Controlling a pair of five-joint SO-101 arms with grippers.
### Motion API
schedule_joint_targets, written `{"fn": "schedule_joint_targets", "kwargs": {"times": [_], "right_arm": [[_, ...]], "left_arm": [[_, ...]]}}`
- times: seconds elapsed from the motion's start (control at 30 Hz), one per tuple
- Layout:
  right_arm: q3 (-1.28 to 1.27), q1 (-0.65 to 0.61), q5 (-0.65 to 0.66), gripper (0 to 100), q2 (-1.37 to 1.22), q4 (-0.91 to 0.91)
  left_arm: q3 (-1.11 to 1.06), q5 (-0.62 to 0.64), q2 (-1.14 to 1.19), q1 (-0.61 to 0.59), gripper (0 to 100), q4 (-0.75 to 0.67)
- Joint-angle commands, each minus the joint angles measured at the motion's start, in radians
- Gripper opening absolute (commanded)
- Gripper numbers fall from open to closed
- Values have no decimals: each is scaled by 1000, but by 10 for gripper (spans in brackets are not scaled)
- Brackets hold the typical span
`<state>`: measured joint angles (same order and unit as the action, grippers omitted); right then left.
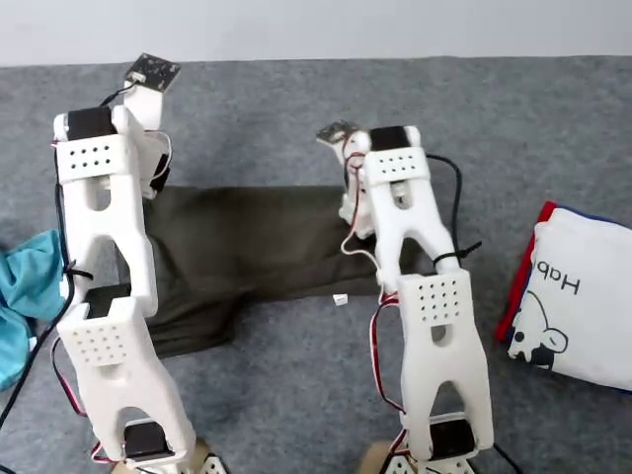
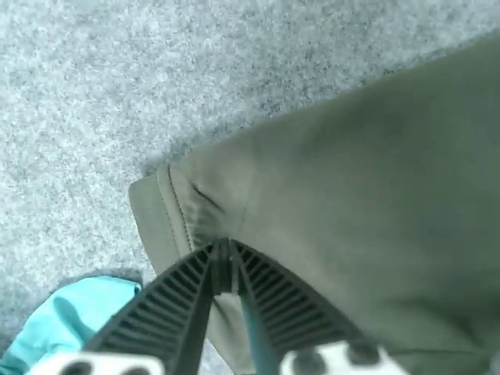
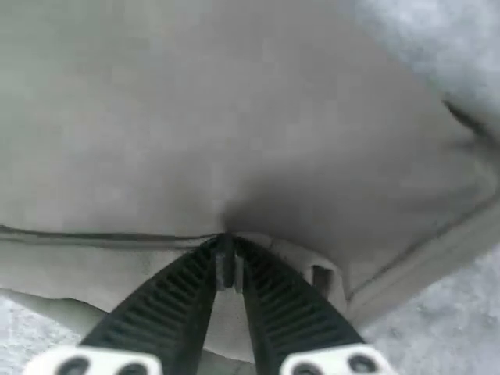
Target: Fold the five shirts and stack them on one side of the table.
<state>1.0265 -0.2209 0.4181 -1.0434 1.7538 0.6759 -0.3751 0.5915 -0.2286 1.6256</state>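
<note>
High view: olive shirt spread flat mid-desk, partly covered by the left arm and right arm, both stretched forward over it. Teal shirt crumpled at the left edge; folded white shirt at the right.

Left wrist view: left claw pinched closed on the olive shirt's hemmed end; teal cloth just beside.

Right wrist view: right claw closed, gripping puckered olive fabric at a seam.
</note>
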Motion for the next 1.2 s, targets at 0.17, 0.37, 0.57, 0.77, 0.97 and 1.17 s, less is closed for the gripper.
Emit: {"fn": "schedule_joint_targets", "kwargs": {"times": [0.17, 0.37, 0.57, 0.77, 0.97, 1.17], "right_arm": [[-97, 28, -15, 9, 177, 45], [-370, 53, -15, 9, 303, 44], [-430, 70, -15, 9, 424, 41], [-374, 22, -20, 9, 458, -5], [-374, -7, -20, 9, 338, -116], [-361, 8, -20, 9, 259, 39]], "left_arm": [[21, 8, -64, -6, 6, 6], [21, 8, -66, -6, 6, 6], [21, 8, -66, 2, 6, 6], [19, 8, -64, 20, 6, 6], [19, 8, -64, 32, 6, 6], [24, 6, -66, 25, 6, 26]]}}
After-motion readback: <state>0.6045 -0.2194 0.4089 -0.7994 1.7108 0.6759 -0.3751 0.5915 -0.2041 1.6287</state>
